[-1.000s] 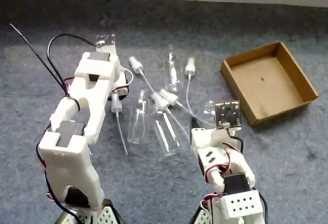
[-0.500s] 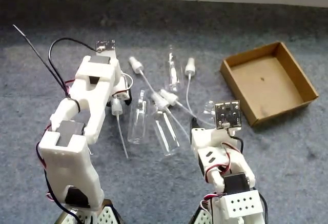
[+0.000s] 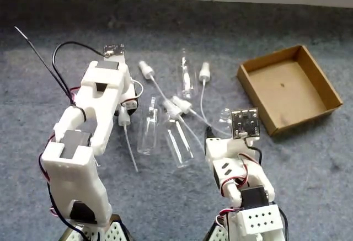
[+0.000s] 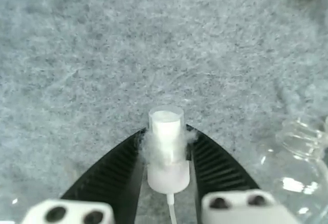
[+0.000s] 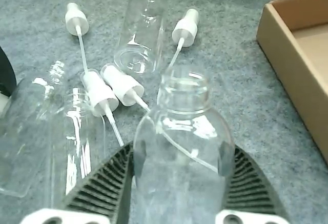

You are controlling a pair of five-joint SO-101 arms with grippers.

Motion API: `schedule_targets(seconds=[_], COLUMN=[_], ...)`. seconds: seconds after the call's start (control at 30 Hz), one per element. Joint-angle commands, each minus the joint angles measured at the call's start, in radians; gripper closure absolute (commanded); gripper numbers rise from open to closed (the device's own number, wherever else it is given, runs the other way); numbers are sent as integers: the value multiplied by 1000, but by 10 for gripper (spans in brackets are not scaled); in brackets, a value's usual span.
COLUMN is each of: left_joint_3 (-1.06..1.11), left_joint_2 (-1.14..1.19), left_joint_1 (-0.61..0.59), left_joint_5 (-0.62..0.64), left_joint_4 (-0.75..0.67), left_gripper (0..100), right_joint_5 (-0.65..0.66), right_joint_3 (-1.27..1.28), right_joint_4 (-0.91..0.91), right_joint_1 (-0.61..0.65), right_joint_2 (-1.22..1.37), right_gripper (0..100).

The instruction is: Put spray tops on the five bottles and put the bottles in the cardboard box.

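You are still at the very start: no spray top is sitting on any bottle yet, and the brown cardboard box at the right of the high view is holding nothing. Your left gripper is clenching a white plastic spray top with a thin dip tube by its collar, just left of centre in the high view, with the tube trailing toward the lower edge. Your right gripper is grasping a clear round-shouldered plastic bottle around its body, its open neck pointing away from the wrist, close to the box's near-left corner.

Three more clear bottles are lying on the grey carpet between the two arms, all uncapped; I am counting four bottles and cannot tell where the fifth is. Four loose white spray tops are lying among them, two of them crossing at the centre. All five cappings and all five placements are still waiting.

Against the earlier frames, your left arm is drawing back slightly toward the lower edge of the high view, carrying the spray top with it, while your right arm and the loose things are keeping their places
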State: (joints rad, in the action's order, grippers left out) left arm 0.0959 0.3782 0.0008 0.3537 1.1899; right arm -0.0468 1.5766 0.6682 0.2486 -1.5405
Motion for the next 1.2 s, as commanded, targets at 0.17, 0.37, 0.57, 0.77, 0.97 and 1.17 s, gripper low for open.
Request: schedule_targets(seconds=[0.17,0.37,0.57,0.77,0.97,1.17], left_joint_3=[-68,-170,-209,-205,-188,-76], left_joint_2=[-84,-266,-479,-676,-851,-957], left_joint_1=[22,22,24,145,300,343], left_joint_5=[3,3,2,2,0,0], left_joint_4=[21,133,143,92,-44,-275], left_gripper=[986,987,987,987,987,987], right_joint_5=[-8,-3,-3,-2,155,203], right_joint_3=[-21,96,177,182,182,216], right_joint_4=[-96,-349,-516,-564,-565,-565], right_joint_1=[24,88,88,90,99,179], right_joint_2=[-15,-15,-15,-15,-15,-15], right_gripper=[839,841,842,842,842,842])
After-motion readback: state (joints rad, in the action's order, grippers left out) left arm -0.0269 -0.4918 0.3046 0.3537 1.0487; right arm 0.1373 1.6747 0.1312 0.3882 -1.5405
